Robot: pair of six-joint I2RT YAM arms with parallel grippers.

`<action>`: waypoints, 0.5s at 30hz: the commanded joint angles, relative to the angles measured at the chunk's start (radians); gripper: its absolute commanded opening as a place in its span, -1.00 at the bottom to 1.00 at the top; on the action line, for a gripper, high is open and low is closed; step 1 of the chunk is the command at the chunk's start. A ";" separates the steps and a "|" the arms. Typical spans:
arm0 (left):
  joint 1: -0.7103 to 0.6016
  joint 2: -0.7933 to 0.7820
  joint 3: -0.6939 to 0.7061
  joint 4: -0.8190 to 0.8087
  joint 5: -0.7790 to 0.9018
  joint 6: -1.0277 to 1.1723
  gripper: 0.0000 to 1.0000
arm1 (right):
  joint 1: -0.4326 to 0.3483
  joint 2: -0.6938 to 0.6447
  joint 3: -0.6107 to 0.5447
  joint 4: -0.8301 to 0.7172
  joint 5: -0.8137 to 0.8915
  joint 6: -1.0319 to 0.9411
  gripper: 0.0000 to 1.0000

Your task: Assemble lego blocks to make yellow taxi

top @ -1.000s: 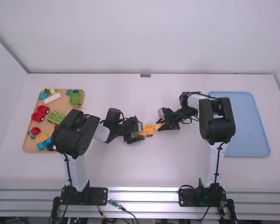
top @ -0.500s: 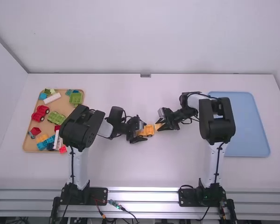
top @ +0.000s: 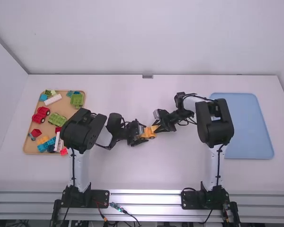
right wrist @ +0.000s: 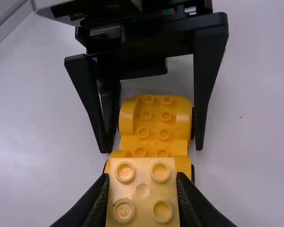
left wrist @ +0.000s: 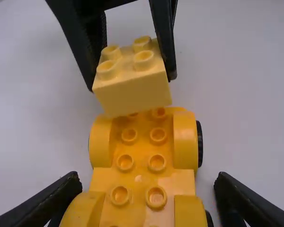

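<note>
Around the car base point(left wrist: 141, 182) the left gripper point(left wrist: 145, 189) stands wide; above its right-arm end, the right gripper point(right wrist: 142, 177) holds a block point(left wrist: 132, 92).

Bright, diffuse light; glare along metal rail point(top: 144, 199).

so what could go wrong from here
The pale yellow block in the right hand sits skewed to the orange-yellow car base, so its underside may miss the studs or seat crooked.

The left hand is open around the base, with gaps beside it, so the base could slide or turn when the block presses down.

The block is over one end of the base, so pushing there might tip it.
</note>
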 commanded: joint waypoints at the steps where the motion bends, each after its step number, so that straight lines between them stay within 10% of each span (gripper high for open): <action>1: 0.008 0.018 -0.017 -0.016 -0.031 -0.001 0.43 | 0.008 0.008 0.013 -0.005 0.008 0.026 -0.79; 15: 0.008 0.018 0.080 -0.217 0.001 0.059 0.08 | 0.014 0.008 0.013 -0.002 0.006 0.026 -0.81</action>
